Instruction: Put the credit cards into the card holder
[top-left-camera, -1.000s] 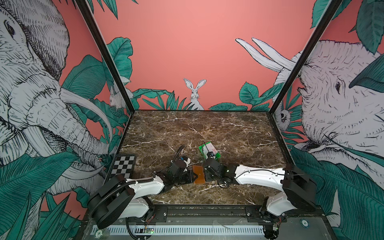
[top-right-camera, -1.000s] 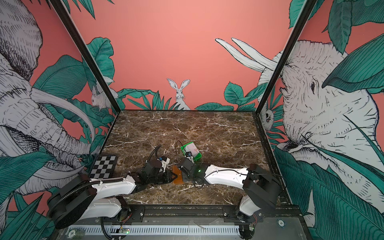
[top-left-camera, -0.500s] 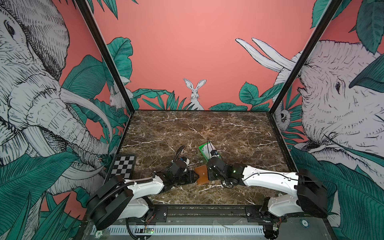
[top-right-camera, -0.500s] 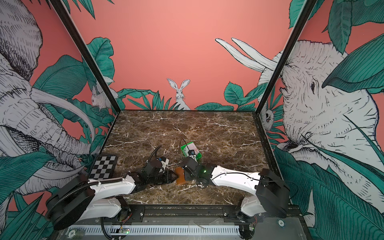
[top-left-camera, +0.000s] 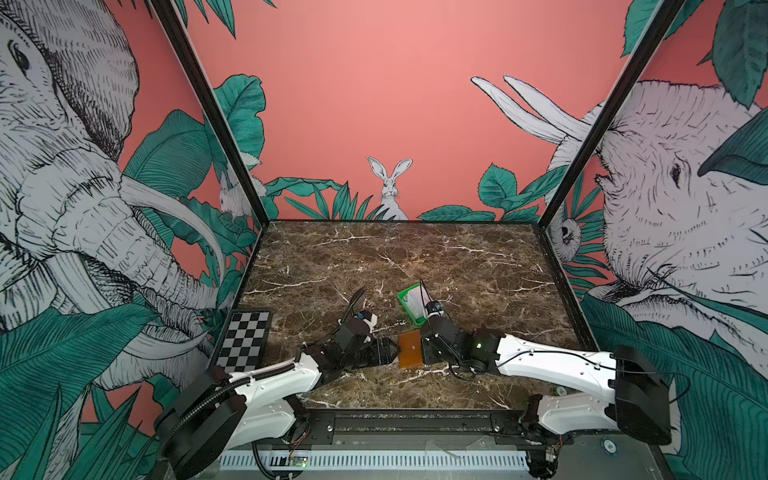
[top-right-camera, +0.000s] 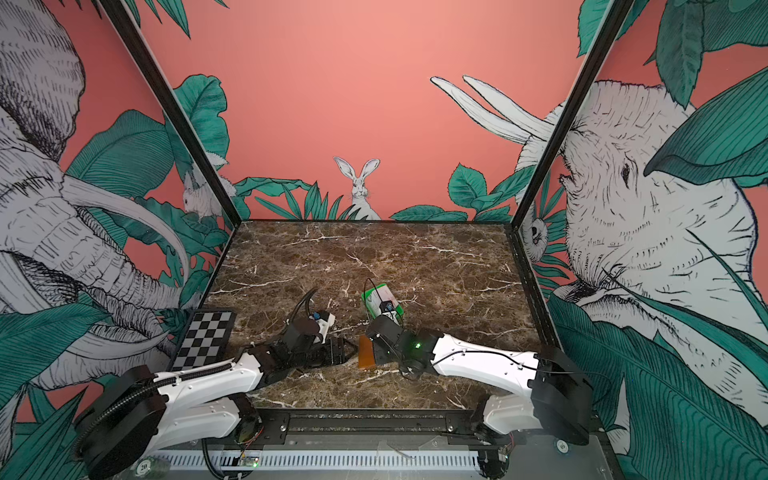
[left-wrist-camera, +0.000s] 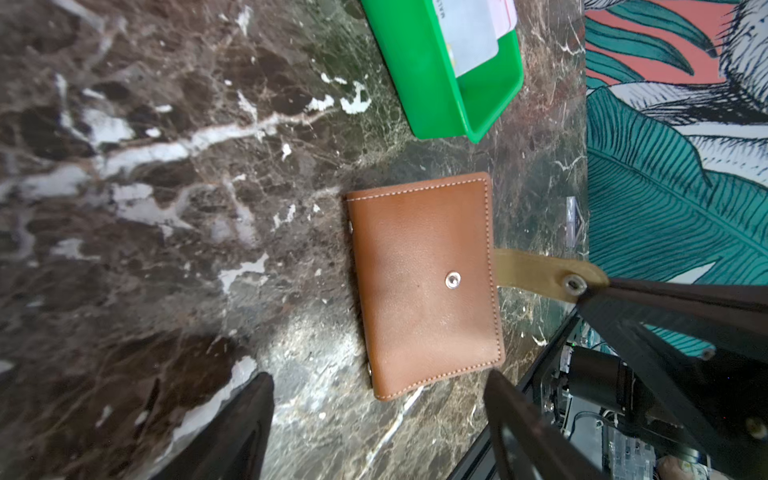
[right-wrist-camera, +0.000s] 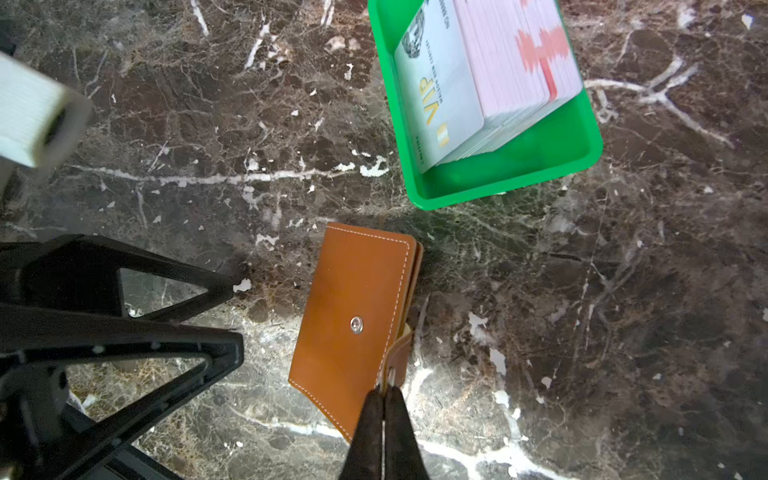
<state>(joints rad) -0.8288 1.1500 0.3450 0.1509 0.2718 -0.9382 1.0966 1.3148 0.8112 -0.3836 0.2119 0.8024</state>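
Note:
The tan-brown card holder (top-left-camera: 410, 350) (top-right-camera: 366, 352) lies closed on the marble between both arms. Its snap tab (left-wrist-camera: 540, 272) is unfastened and stretched out sideways. My right gripper (right-wrist-camera: 384, 392) (top-left-camera: 424, 353) is shut on the end of that tab. My left gripper (left-wrist-camera: 379, 376) (top-left-camera: 392, 351) is open, and the card holder (left-wrist-camera: 424, 282) lies just ahead of its spread fingers, untouched. The credit cards (right-wrist-camera: 478, 75) (left-wrist-camera: 473, 33) (top-left-camera: 415, 301) are stacked in the green tray (right-wrist-camera: 498, 183), just beyond the card holder (right-wrist-camera: 357, 316).
The green tray (top-left-camera: 405, 307) (top-right-camera: 365, 297) sits mid-table, right behind the right gripper. A black-and-white checkerboard (top-left-camera: 245, 340) lies at the table's left edge. Dark brown marble stretches behind the tray to the back wall.
My left gripper's jaws have opened wide beside the card holder. My right arm has shifted a little to the right, still shut on the tab.

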